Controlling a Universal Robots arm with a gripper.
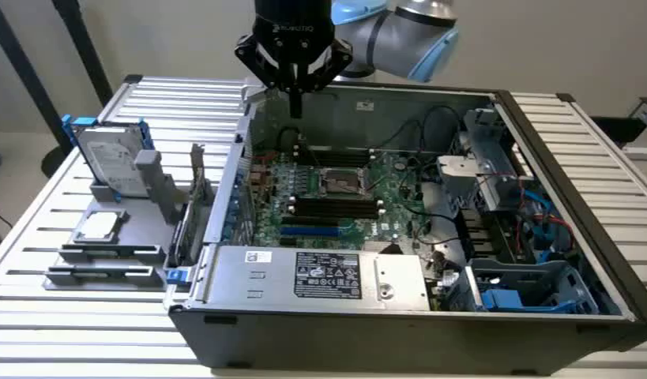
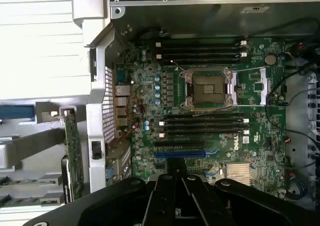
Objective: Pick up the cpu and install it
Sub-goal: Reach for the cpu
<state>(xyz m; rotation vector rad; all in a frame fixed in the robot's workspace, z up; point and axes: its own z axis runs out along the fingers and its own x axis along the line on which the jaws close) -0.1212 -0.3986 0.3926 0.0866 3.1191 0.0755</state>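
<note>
Silvery metal top with a thin pale edge on the cpu (image 1: 99, 227), flat on a grey stand (image 1: 107, 254) on the table (image 1: 49, 328), exterior view's left, well apart from the claw (image 1: 295, 109). Claw squeezed fully closed, gripping nothing, over the open computer case (image 1: 355, 339). Likely light, stiff, slick on top, fragile underneath; best pinched by two opposite edges.

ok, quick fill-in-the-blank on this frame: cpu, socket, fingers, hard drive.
1. The cpu lies ____ the computer case, on a grey stand.
2. The motherboard socket is ____, with no chip in it.
3. The gripper has its fingers ____, holding nothing.
4. The hard drive stands ____ on that stand.
Missing: outside; empty; shut; upright.
</note>
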